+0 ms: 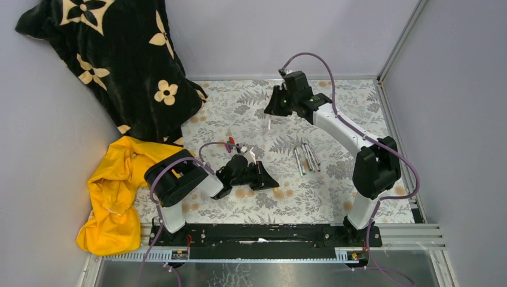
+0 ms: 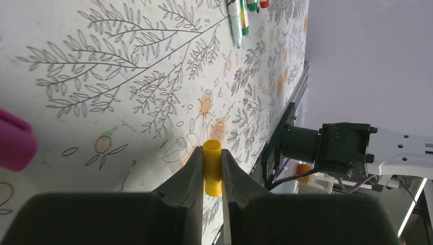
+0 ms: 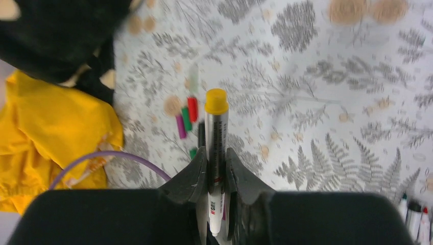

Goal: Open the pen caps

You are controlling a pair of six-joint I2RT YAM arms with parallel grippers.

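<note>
Low in the left wrist view, the left jaws pinch a yellow cap (image 2: 212,173), the flowered bench (image 2: 102,76) behind it. The right jaws clamp a yellow-ended pen (image 3: 216,148), pointing up at frame centre. Red, green and magenta caps (image 3: 185,118) lie loose just left of it. More pens (image 1: 306,158) lie centre-right in the overhead view.

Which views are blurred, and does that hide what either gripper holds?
Top external: sharp, evenly lit. Left wrist: yellow cap in the left gripper crisp; magenta object at the edge out of focus. Right wrist: tablecloth and loose caps blurred, pen in the right gripper sharp.
</note>
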